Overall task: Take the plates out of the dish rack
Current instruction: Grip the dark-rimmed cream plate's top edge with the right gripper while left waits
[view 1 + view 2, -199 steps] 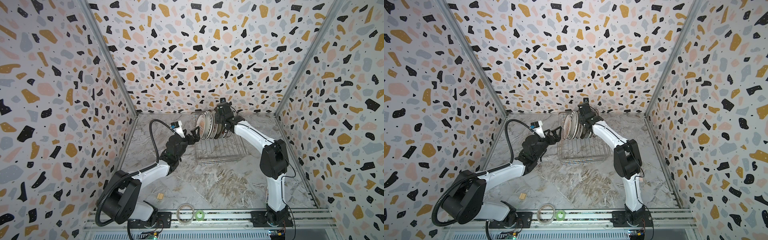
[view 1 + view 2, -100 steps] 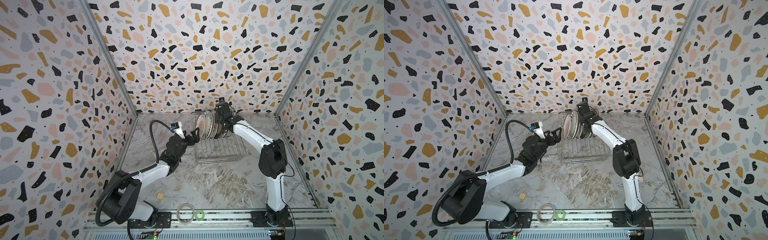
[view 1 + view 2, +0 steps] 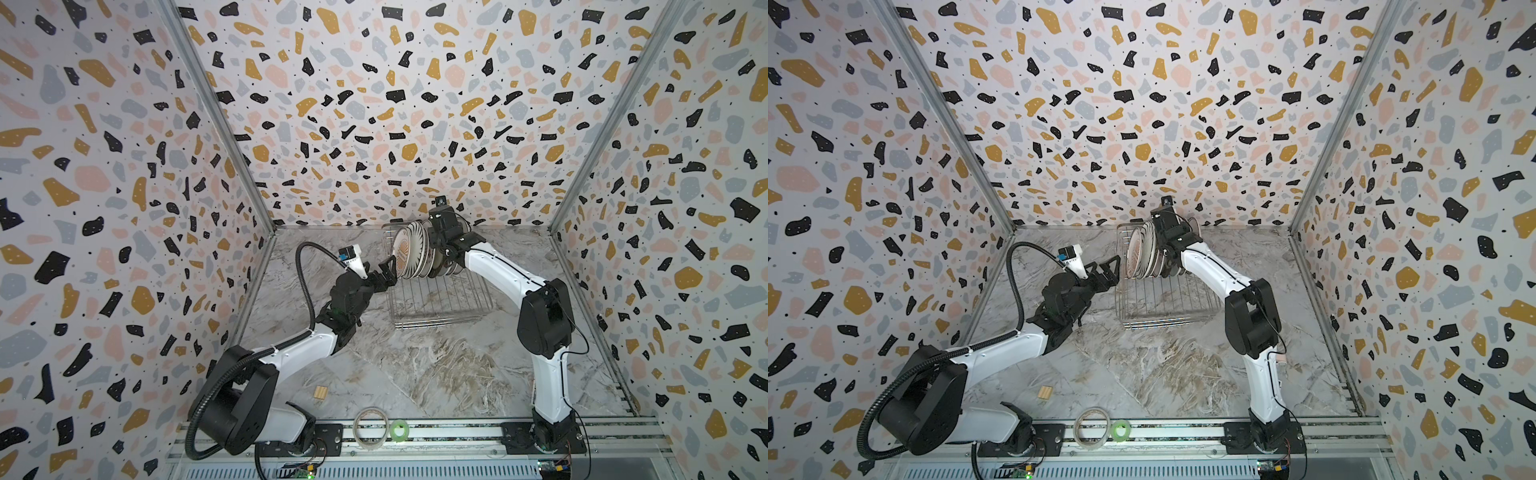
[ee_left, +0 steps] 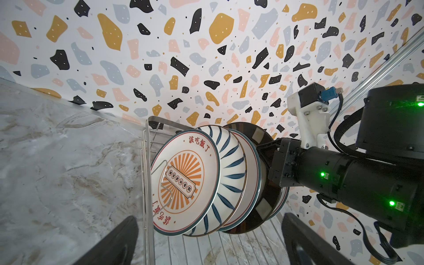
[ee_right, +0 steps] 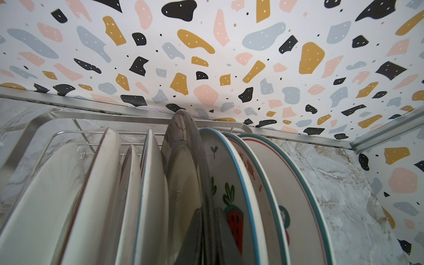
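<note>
Several plates (image 3: 419, 253) stand on edge in a row across the far end of the dish rack (image 3: 440, 309). The rack sits on the marble table (image 3: 415, 374), close to the far wall. My right gripper (image 4: 261, 153) is pinched onto the rim of the dark plate (image 4: 255, 220), midway along the row. My left gripper (image 3: 392, 272) hovers with its fingers spread wide. It is just left of the rack and faces the orange sunburst plate (image 4: 183, 181) at the row's left end.

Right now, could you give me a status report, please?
Left tool open. Right tool shut on dark plate rim. Plates upright in dish rack. Neighbours crowd it both sides.
</note>
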Controlling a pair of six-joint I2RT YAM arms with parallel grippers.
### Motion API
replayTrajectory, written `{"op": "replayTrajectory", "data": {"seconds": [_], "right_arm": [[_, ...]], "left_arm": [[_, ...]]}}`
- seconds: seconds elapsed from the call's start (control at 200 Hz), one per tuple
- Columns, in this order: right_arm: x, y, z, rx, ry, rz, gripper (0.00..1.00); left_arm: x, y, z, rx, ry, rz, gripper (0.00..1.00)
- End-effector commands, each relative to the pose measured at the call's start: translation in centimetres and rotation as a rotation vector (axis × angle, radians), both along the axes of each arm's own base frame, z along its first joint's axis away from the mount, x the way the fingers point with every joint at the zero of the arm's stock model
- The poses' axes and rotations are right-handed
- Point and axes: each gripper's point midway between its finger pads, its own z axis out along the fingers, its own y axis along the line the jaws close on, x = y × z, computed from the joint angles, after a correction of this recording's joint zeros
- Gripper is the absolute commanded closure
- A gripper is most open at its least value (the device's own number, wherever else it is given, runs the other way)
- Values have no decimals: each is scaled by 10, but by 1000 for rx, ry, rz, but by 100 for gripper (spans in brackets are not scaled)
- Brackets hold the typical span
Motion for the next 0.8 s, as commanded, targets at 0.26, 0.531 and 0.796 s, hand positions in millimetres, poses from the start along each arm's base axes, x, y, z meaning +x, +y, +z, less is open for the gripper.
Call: {"op": "replayTrajectory", "data": {"seconds": [0.26,0.531,0.796], "right_arm": [[-25,-9,109,41,-209,-1,100],[-45,-15,135,38,-272,-1,100],[-70,-21,158,53,-336,9,100]], "left_arm": [[-9,12,16,-11,-42,41,0],[-13,16,15,-21,-43,50,0],[-13,16,11,-25,-31,51,0]]}}
